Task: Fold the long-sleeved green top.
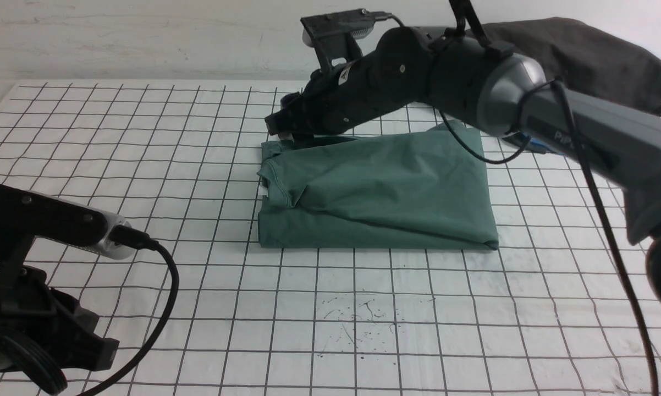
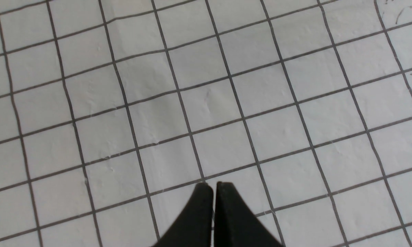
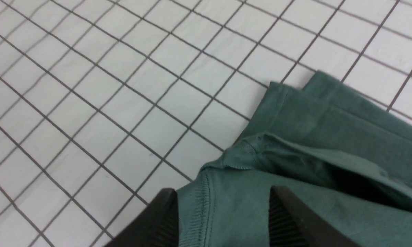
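Note:
The green long-sleeved top [image 1: 380,192] lies folded into a compact rectangle on the gridded table, its ribbed neck edge at the left end. My right gripper [image 1: 286,132] hovers over the far left corner of the bundle. In the right wrist view the right gripper [image 3: 223,206] stands open, its two fingers wide apart over the green long-sleeved top [image 3: 295,192] beside the ribbed collar seam, gripping nothing. My left gripper [image 2: 213,187] is shut and empty above bare grid cloth; its arm [image 1: 39,286] rests at the near left.
A dark charcoal garment [image 1: 589,55] is heaped at the far right behind the right arm, with a bit of blue [image 1: 534,144] under it. The white grid cloth [image 1: 143,165] covers the table; ink specks [image 1: 358,319] mark the near middle.

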Controlling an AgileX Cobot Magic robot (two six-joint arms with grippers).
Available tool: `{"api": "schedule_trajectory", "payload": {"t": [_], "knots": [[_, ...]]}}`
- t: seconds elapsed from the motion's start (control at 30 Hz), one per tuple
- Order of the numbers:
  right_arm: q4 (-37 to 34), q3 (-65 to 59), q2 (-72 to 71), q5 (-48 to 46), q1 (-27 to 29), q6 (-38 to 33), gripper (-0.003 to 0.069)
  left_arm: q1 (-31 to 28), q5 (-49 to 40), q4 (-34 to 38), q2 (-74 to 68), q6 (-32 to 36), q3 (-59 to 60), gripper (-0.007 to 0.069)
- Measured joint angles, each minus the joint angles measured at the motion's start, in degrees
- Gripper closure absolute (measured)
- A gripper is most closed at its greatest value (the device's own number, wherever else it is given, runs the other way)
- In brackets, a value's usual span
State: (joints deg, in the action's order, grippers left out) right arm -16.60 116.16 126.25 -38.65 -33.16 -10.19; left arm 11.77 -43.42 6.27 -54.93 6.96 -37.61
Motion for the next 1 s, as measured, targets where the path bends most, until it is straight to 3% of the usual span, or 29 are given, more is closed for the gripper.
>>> {"api": "schedule_trajectory", "payload": {"t": [0.1, 0.37, 0.43, 0.5, 0.7, 0.9, 1.0], "knots": [[0.11, 0.00, -0.45, 0.00, 0.00, -0.01, 0.0330, 0.00, 0.09, 0.00, 0.00, 0.00, 0.00, 0.0631], [-0.56, 0.07, 7.42, -1.02, 0.00, -0.19, 0.0547, 0.00, 0.15, 0.41, 0.00, 0.00, 0.00, 0.0631], [-4.06, 0.01, 10.33, 0.07, -0.26, -0.76, 0.0622, 0.00, 0.51, 0.64, 0.00, 0.00, 0.00, 0.0631], [-6.00, 0.01, 11.30, 1.85, -0.53, -1.97, 0.0651, 0.00, 1.14, 0.69, 0.00, 0.00, 0.00, 0.0631], [-10.91, 3.62, 10.18, 0.05, -0.96, -8.66, 0.0671, 0.00, 5.65, 1.00, 0.00, 0.00, 0.00, 0.0631], [-0.36, 14.99, 1.64, -14.60, 0.37, -9.48, 0.0670, 0.00, 8.96, 8.39, -3.92, 1.55, -4.15, 0.0631], [6.59, 17.34, -1.96, -25.09, 4.72, -7.38, 0.0670, 0.00, 9.03, 15.17, -12.13, 7.07, -11.65, 0.0631]]}}
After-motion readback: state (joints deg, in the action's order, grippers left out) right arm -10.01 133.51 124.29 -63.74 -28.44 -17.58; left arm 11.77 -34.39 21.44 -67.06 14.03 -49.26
